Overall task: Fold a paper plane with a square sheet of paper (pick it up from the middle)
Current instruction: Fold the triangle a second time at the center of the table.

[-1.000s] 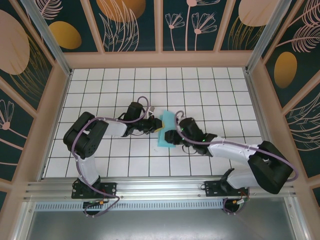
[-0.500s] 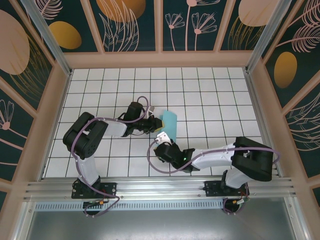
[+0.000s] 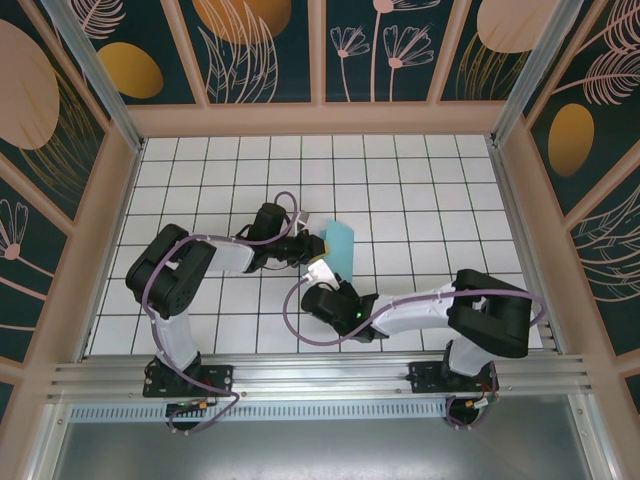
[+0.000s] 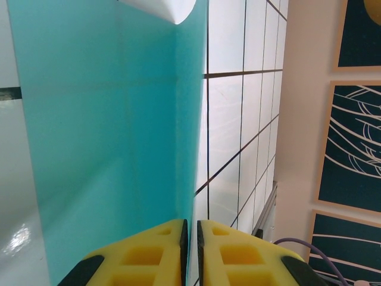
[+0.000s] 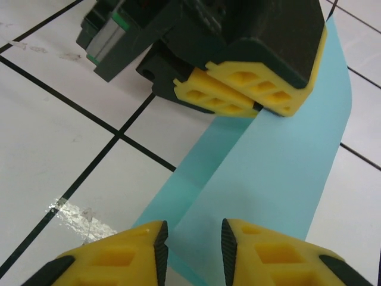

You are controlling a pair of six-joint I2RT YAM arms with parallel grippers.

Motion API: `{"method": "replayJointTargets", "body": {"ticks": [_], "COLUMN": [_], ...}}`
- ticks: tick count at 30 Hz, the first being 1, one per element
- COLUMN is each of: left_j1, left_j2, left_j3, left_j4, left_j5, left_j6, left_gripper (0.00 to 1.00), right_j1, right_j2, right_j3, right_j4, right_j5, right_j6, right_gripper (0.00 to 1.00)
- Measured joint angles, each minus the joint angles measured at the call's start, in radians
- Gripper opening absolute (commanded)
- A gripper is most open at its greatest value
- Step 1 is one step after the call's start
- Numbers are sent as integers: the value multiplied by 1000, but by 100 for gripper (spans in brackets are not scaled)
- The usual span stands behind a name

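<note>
Left gripper [image 5: 257, 107] is slightly open around the paper sheet [image 5: 280, 173]; right gripper [image 5: 193, 238], slightly parted, sits at its end.

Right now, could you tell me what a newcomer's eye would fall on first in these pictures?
The turquoise paper at mid-table stands out against the white tiles, a folded strip between the slightly open jaws of the left gripper. The right gripper hovers at the strip's near end, jaws apart. Dark leafy wall panels frame the scene.
</note>
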Motion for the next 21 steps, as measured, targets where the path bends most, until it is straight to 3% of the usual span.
{"method": "replayJointTargets", "body": {"ticks": [9, 13, 15, 17, 20, 21], "left_j1": [-1, -2, -2, -2, -2, -2], "left_j2": [0, 0, -7, -35, -122, -158], "left_j3": [2, 2, 2, -5, -30, -35], "left_j4": [-2, -8, -17, -31, -61, -76], "left_j5": [-7, -14, -32, -76, -166, -201], "left_j6": [0, 0, 0, -3, -5, -5], "left_gripper": [16, 18, 28, 31, 50, 51], "right_j1": [0, -4, -9, -17, -38, -45], "right_j2": [0, -1, -2, -10, -39, -51], "right_j3": [7, 8, 9, 8, 8, 8], "right_j4": [-27, -44, -51, -57, -54, -53], "right_j5": [7, 3, 0, -9, -51, -66], "right_j6": [11, 24, 28, 29, 36, 45], "right_gripper": [2, 0, 0, 0, 0, 0]}}
